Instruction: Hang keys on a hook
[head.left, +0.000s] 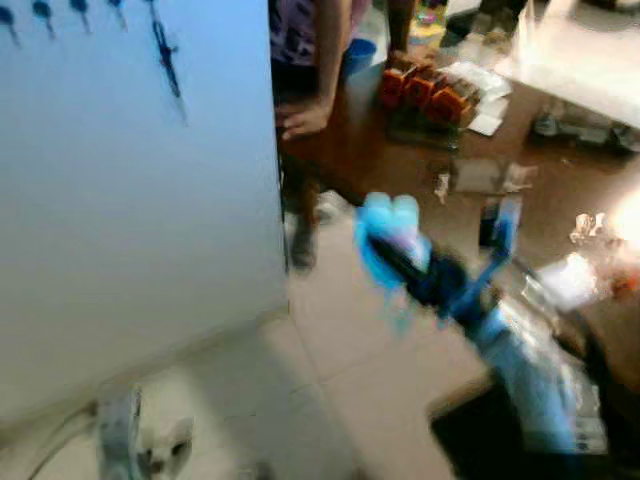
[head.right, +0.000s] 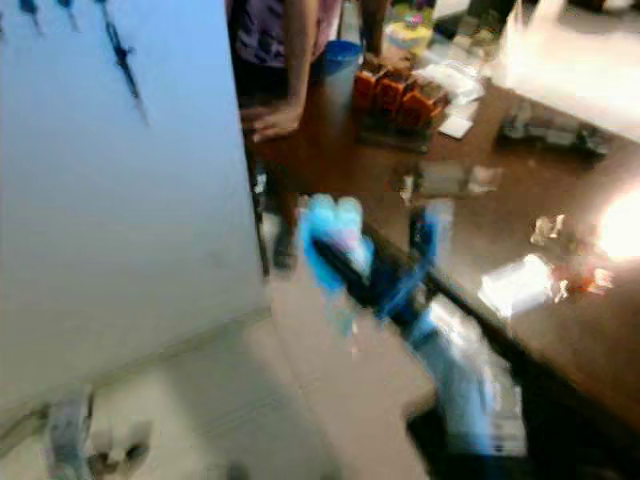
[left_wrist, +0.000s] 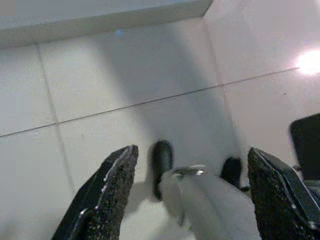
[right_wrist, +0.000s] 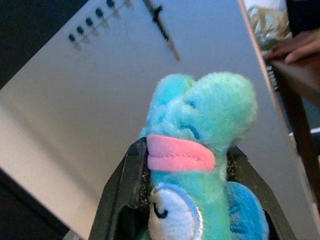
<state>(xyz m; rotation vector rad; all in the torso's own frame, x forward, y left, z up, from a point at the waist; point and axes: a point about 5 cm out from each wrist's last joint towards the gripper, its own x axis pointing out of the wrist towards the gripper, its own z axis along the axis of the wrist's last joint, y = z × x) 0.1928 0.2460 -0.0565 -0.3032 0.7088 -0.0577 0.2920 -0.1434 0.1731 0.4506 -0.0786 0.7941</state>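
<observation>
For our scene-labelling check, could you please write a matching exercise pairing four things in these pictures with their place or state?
Things:
1. plush toy
2. left end effector
3. row of hooks
4. orange boxes

Places or states:
a. open, above the tiled floor
b. on the brown table
c. gripped by the right end effector
d. high on the white board

Pairs: 1-c, 2-a, 3-d, 4-b
</observation>
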